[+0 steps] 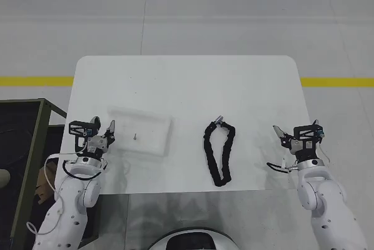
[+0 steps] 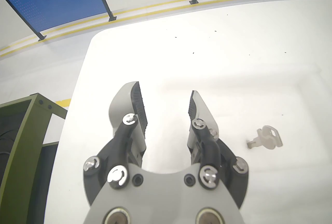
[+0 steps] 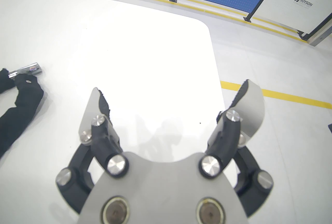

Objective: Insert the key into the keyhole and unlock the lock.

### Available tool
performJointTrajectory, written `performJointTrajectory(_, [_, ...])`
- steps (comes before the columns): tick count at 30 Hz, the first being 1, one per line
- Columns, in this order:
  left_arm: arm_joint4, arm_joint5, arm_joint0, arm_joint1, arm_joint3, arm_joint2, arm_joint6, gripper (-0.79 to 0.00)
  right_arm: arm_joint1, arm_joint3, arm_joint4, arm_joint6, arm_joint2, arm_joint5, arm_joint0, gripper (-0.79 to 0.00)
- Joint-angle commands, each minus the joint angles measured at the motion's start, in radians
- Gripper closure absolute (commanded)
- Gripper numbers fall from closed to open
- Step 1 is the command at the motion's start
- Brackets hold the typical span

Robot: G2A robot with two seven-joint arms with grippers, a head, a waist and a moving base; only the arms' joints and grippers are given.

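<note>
Top view first: a white worktop (image 1: 187,81) with rounded corners, and one arm at each near corner. The left jaws sit over the near-left part of the worktop, spread apart with nothing between them. The left wrist view shows the ribbed pads (image 2: 137,103) with bare white surface in the gap. The right jaws sit at the near-right edge, spread wider still and also holding nothing; the outer finger (image 3: 250,95) hangs past the worktop's edge, above the floor.

The key (image 1: 134,134) lies on a pale, shallow pad (image 1: 154,142) left of centre, just beside the left jaws but not touching them. In the left wrist view the key (image 2: 265,140) is a small light piece, its bow away from the jaws and its blade pointing back toward them — I cannot tell whether it lies quite flat.

The lock (image 1: 222,179) lies right of centre, between the pad and the right jaws and well apart from both. It is a long loop in a black sleeve, and its silvery end (image 1: 219,119) lies at the far tip of the loop. The right wrist view catches that metal end (image 3: 26,70) lying on the worktop with the black sleeve (image 3: 23,98) trailing from it.

A dark green frame (image 1: 24,125) stands against the worktop's left side — a yellow line (image 1: 24,80) runs along the floor beyond.
</note>
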Motion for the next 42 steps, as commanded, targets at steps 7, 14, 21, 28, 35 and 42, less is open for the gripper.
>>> performJointTrajectory(7, [-0.131, -0.067, -0.104, 0.005, -0.066, -0.034, -0.340, -0.785, 0.000, 0.000, 0.000, 0.000, 0.000, 0.000, 0.000, -0.785])
performJointTrajectory(14, [-0.401, 0.046, -0.409, 0.013, -0.114, -0.031, -1.135, -0.785, 0.000, 0.000, 0.000, 0.000, 0.000, 0.000, 0.000, -0.785])
performJointTrajectory(21, [-0.672, 0.146, -0.651, 0.031, 0.044, 0.112, -1.536, -0.779, 0.000, 0.000, 0.000, 0.000, 0.000, 0.000, 0.000, -0.785])
performJointTrajectory(28, [-0.640, 0.194, -0.703, 0.112, 0.080, 0.325, -1.536, -0.474, 0.000, 0.000, 0.000, 0.000, 0.000, 0.000, 0.000, -0.785])
performJointTrajectory(35, [-0.615, 0.212, -0.742, 0.185, 0.076, 0.433, -1.536, -0.317, 0.000, 0.000, 0.000, 0.000, 0.000, 0.000, 0.000, -0.785])
performJointTrajectory(42, [-0.652, 0.243, -0.778, 0.232, 0.070, 0.485, -1.536, -0.243, 0.000, 0.000, 0.000, 0.000, 0.000, 0.000, 0.000, -0.785])
